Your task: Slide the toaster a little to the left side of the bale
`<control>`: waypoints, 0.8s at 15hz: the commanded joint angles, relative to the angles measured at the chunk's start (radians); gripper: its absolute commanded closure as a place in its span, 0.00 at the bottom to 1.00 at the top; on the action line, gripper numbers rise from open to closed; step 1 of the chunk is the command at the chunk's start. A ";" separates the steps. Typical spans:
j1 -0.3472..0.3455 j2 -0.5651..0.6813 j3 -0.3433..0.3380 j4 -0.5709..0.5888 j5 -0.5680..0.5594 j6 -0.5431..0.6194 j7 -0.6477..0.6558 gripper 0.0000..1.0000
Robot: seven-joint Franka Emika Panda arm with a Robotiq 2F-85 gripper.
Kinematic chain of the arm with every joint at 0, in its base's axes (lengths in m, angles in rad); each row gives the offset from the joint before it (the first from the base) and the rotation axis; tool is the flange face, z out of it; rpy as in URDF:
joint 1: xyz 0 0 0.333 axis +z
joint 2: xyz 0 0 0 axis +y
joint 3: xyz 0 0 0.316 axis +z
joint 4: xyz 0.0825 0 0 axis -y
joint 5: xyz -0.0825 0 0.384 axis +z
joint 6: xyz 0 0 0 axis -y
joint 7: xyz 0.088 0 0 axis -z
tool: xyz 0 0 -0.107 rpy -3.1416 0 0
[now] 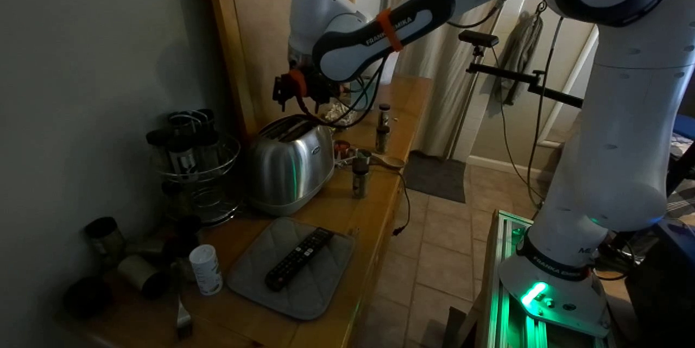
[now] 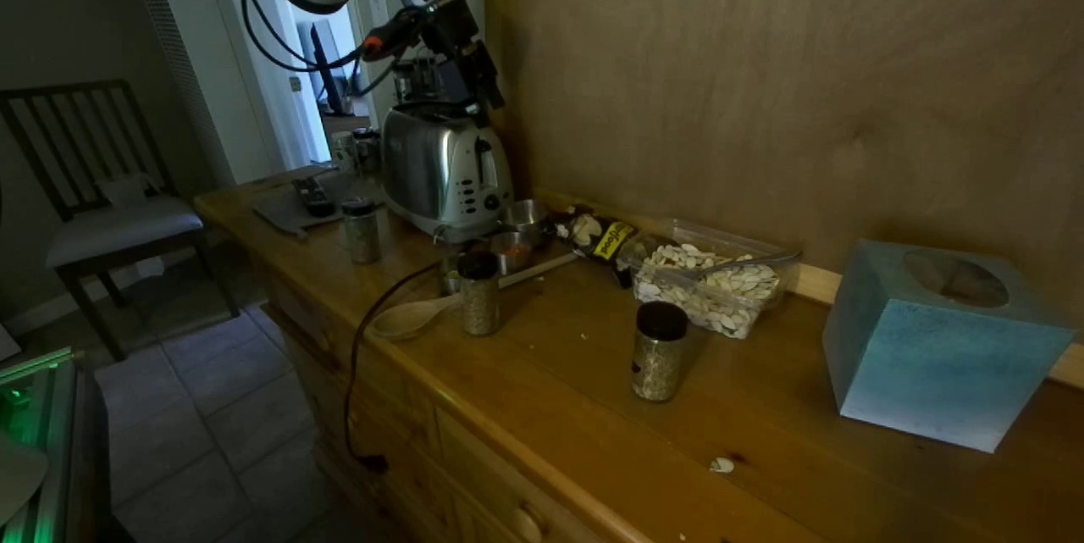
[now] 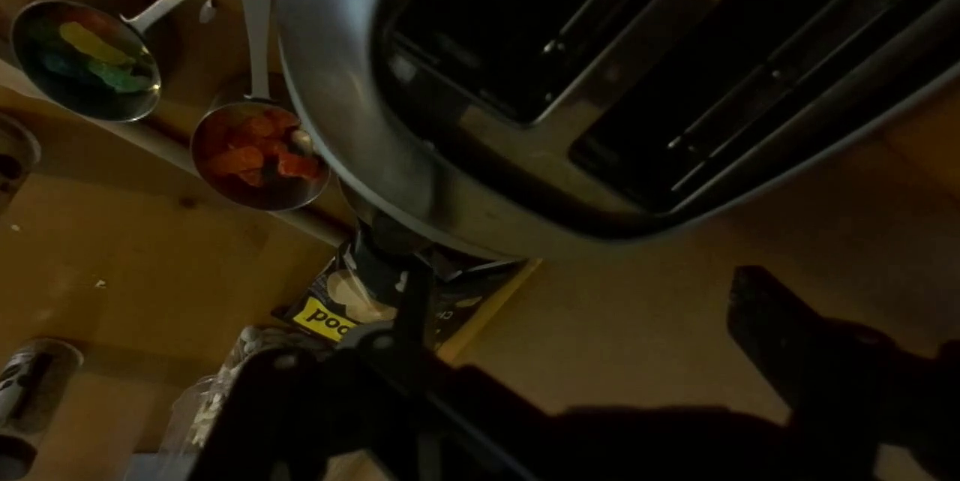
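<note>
The chrome toaster (image 1: 290, 169) stands upright on the bale, the light-brown wooden counter top (image 1: 345, 220), near the wall. Both also show in an exterior view, the toaster (image 2: 419, 162) and the counter top (image 2: 542, 390). My gripper (image 1: 299, 107) is above the toaster's end in an exterior view and by its top edge beside the wooden panel in an exterior view (image 2: 488, 109). In the wrist view the gripper (image 3: 581, 278) has its two fingers wide apart with nothing between them. The toaster (image 3: 525, 139) with its dark slots lies just beyond the fingertips. Contact cannot be told.
A wire spice rack (image 1: 203, 171) and grey mat (image 1: 250, 288) with a black remote (image 1: 298, 258) flank the toaster. Measuring cups (image 3: 259, 154), a wooden spoon (image 2: 411, 318), a black bag (image 2: 597, 238), a seed tub (image 2: 720, 289), spice jars (image 2: 659, 361) and a tissue box (image 2: 940, 357) lie beyond.
</note>
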State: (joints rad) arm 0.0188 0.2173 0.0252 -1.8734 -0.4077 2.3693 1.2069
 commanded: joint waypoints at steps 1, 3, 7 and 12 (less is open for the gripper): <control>0.029 0.044 -0.036 0.046 0.020 0.003 -0.030 0.00; 0.036 0.050 -0.044 0.049 0.022 -0.006 -0.036 0.00; 0.043 0.050 -0.041 0.044 0.054 -0.030 -0.077 0.00; 0.043 0.043 -0.029 0.049 0.148 -0.110 -0.188 0.00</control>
State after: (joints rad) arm 0.0475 0.2547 -0.0047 -1.8464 -0.3388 2.3233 1.0858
